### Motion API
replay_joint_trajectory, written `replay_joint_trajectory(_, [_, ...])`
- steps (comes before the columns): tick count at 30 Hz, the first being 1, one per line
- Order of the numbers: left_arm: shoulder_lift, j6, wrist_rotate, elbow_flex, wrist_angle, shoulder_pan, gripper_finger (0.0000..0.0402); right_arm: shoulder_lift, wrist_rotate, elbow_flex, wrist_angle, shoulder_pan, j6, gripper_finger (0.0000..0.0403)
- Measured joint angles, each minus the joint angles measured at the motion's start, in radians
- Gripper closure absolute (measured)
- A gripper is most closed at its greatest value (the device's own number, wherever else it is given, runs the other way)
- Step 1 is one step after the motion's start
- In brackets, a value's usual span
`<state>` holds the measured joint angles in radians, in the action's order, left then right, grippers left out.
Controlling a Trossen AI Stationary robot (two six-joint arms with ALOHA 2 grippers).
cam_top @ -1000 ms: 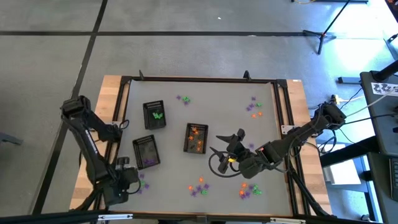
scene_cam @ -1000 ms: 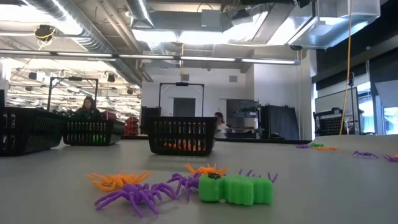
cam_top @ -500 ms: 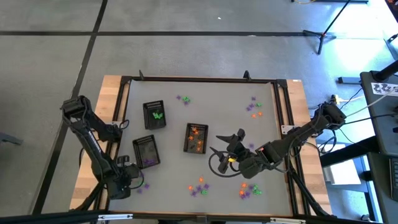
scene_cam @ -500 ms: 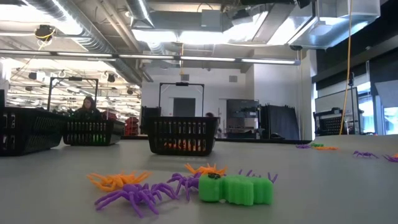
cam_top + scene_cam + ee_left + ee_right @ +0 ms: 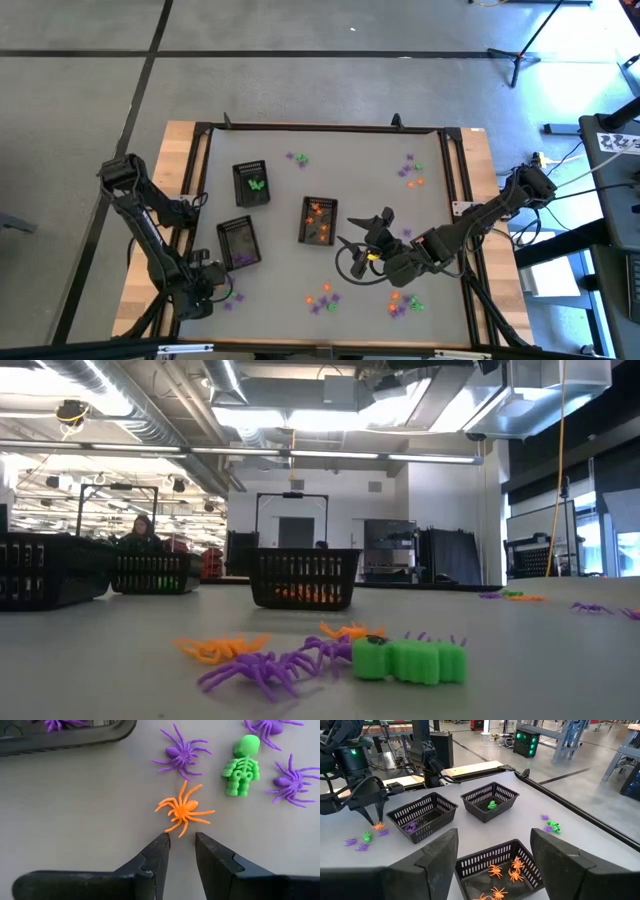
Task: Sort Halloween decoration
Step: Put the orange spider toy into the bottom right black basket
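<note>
Left wrist view: orange spider point(image 5: 183, 810) just ahead of left end effector point(image 5: 182, 843); fingers narrowly parted, empty.

Taking the orange spider point(image 5: 183, 810) as landmark: bare bench point(image 5: 75, 805) lies between it and the black tray point(image 5: 65, 735), wide enough for a hand to pass. The left hand point(image 5: 181, 842) hangs just short of it, fingers parted (a narrow gap). On the far side crowd a purple spider point(image 5: 181, 754), a green skeleton point(image 5: 241, 767) and another purple spider point(image 5: 292, 779), leaving little room.
</note>
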<state>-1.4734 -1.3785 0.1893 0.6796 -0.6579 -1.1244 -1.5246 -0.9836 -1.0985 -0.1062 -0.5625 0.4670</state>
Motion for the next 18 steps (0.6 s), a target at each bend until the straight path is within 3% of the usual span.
replay_joint_trajectory(11, [-0.001, 0.031, 0.021, -0.001, 0.018, 0.0, 0.0317, 0.0, 0.0, 0.0, 0.0, 0.0, 0.0, 0.0157])
replay_joint_trajectory(18, [-0.001, 0.054, 0.018, -0.002, 0.048, 0.0, 0.0383, 0.0, 0.0, 0.0, -0.001, 0.0, 0.0, 0.0157])
